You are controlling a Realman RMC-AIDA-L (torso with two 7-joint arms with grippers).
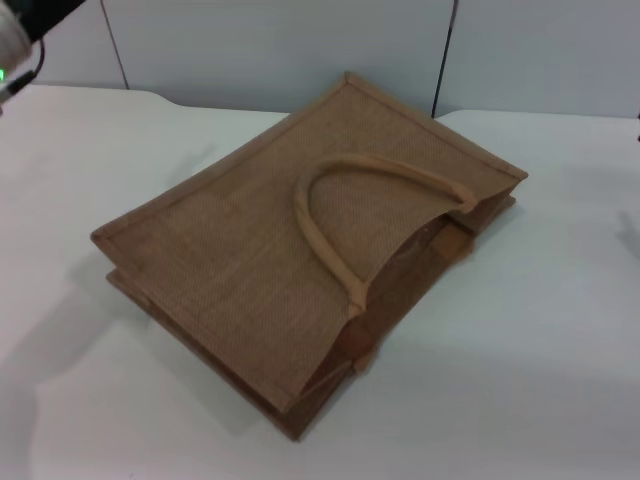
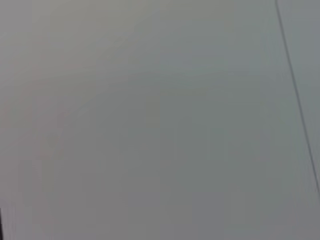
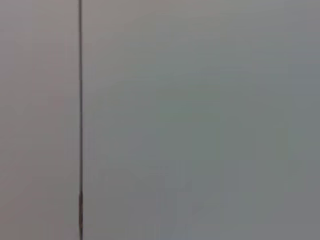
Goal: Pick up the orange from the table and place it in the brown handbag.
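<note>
The brown handbag (image 1: 300,240) lies flat on its side in the middle of the white table (image 1: 520,360), its mouth turned toward the front right and one loop handle (image 1: 340,215) resting on the upper face. The orange is out of view in every picture. A small part of my left arm (image 1: 20,40) shows at the top left corner of the head view, raised above the table. Part of my left gripper shows there too; my right gripper doesn't show in any view. Both wrist views hold only a plain grey wall with a thin dark seam.
A grey panelled wall (image 1: 280,40) stands behind the table's far edge. Bare white tabletop lies on all sides of the bag.
</note>
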